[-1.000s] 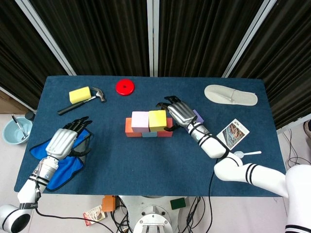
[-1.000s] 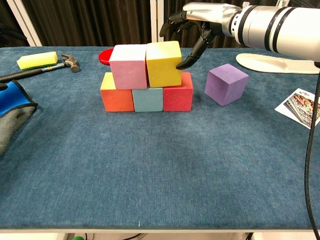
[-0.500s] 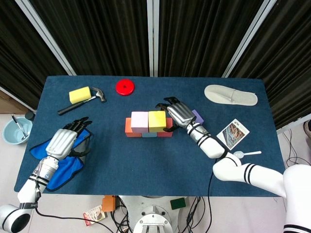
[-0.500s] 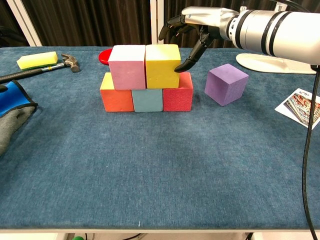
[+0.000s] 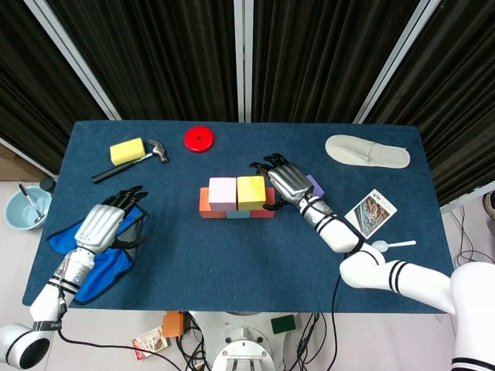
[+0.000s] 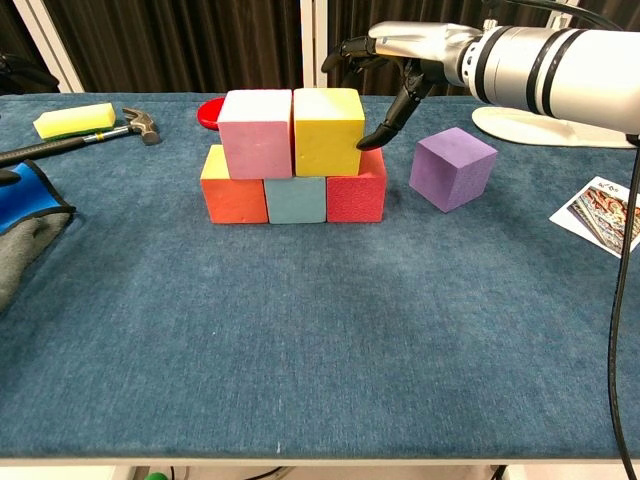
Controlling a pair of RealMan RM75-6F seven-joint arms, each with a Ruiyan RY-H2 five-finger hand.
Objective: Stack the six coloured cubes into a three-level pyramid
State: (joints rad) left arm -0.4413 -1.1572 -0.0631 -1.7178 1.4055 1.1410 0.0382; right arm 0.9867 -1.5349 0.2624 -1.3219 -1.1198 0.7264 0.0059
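Right hand (image 6: 400, 60): hovers just right of the yellow cube (image 6: 327, 131), fingers spread and curved downward, holding nothing; one fingertip (image 6: 366, 143) sits at the cube's right face, and whether it touches cannot be told.
Left hand (image 5: 104, 224): hovers over the blue cloth (image 5: 93, 270) at the near left, fingers loosely apart, holding nothing.
Stack: orange cube (image 6: 233, 190), teal cube (image 6: 296, 198) and red cube (image 6: 355, 190) form the base row; pink cube (image 6: 256, 133) and yellow cube sit on it as level 2.
Remaining piece: purple cube (image 6: 454, 167) stands on the table (image 6: 320, 340), near the red cube's right side but apart from it.
Step in hand: judged to be squaring up the yellow cube; any nudge should be light and level, so the pink cube is not pushed off the row.
Next call: lift the purple cube and centre it over the seam between pink and yellow.
Open room: bare cloth to the front and right of the stack; the slipper (image 6: 550, 125) and card (image 6: 608, 212) lie further right, the red disc (image 6: 210, 110) behind.
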